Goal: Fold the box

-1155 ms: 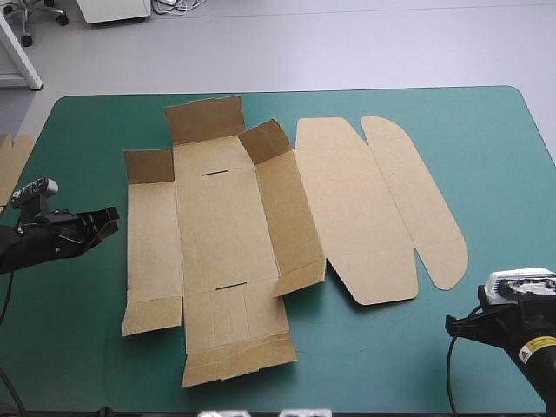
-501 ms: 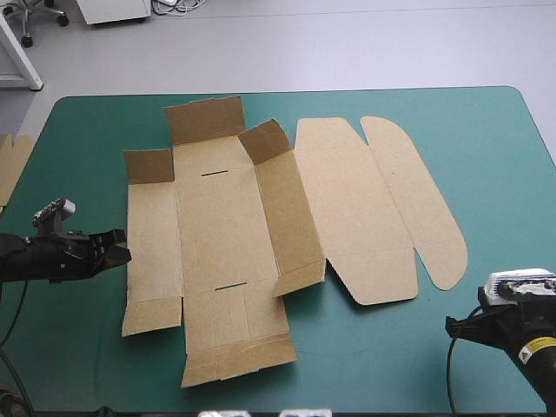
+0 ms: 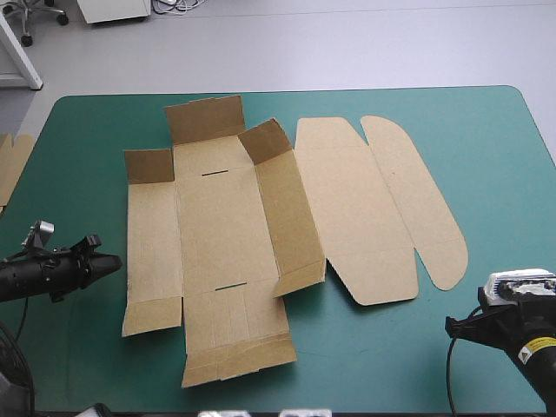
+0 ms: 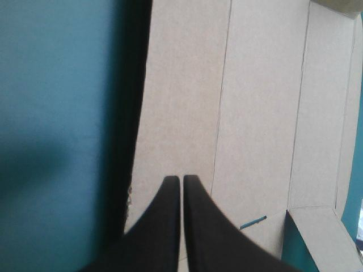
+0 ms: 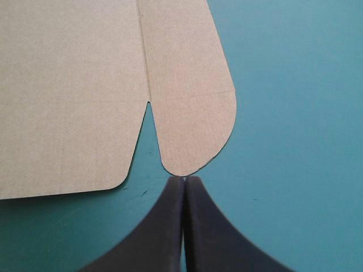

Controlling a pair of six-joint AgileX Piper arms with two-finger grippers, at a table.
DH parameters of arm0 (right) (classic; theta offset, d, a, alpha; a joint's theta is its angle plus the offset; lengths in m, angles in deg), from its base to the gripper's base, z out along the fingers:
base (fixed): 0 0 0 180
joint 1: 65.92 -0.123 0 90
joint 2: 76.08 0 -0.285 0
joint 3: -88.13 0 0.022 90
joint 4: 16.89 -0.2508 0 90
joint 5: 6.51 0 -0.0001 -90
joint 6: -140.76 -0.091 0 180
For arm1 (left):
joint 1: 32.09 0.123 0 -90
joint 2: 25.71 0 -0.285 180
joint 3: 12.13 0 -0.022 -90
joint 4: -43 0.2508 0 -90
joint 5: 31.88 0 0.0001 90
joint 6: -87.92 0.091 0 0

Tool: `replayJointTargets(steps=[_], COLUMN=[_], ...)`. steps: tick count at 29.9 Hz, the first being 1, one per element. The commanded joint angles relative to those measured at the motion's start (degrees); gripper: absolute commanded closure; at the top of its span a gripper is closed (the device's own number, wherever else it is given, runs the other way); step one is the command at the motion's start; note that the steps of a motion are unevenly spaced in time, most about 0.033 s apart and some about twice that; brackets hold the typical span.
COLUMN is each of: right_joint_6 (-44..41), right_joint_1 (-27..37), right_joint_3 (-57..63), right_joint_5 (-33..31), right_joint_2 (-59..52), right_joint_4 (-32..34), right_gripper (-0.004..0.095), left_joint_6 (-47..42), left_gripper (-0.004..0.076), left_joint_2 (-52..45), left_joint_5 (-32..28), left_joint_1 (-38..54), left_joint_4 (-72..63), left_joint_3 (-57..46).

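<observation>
The brown box [image 3: 221, 234] lies as a cut sheet in the middle of the teal-green cover. Its right side wall [image 3: 291, 221] and the far flaps stand raised, while the lid [image 3: 365, 208] lies flat to the right. My left gripper [image 3: 111, 263] is shut, low at the box's left edge near its front corner. In the left wrist view this gripper [image 4: 181, 179] points across the left panel [image 4: 181, 102]. My right gripper [image 3: 452, 325] is shut at the front right. In the right wrist view its tip [image 5: 184, 180] is just short of the lid's rounded flap [image 5: 190, 124].
More brown board [image 3: 10, 165] shows at the table's left edge. Bare teal-green cover [image 3: 382, 356] lies between the box and the right gripper, and the table's front edge is close behind both arms.
The left arm has moved toward the table's front edge along the box's left side and turned its gripper toward the board. The right arm and the box have not moved.
</observation>
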Motion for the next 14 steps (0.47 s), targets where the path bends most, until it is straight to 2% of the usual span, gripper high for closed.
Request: replayJointTargets(steps=[1, 5, 14], right_joint_6=[0.12, 0.12, 0.12], right_joint_1=[0.08, 0.08, 0.08], right_joint_3=[-1.75, -1.75, -1.75], right_joint_5=[3.37, 3.37, 3.13], right_joint_2=[0.69, 0.69, 0.69], right_joint_4=[0.51, 0.51, 0.39], right_gripper=[0.0927, 0.0927, 0.0927], left_joint_6=[2.22, 1.2, 2.28], left_gripper=[0.0712, 0.0712, 0.0712], left_joint_2=[-1.02, 0.12, 3.77], left_joint_5=[3.48, 1.07, 3.05], left_joint_1=[-0.52, -0.52, -0.52], left_joint_4=[-3.16, -0.27, 0.21], left_joint_3=[1.36, 1.47, 2.13])
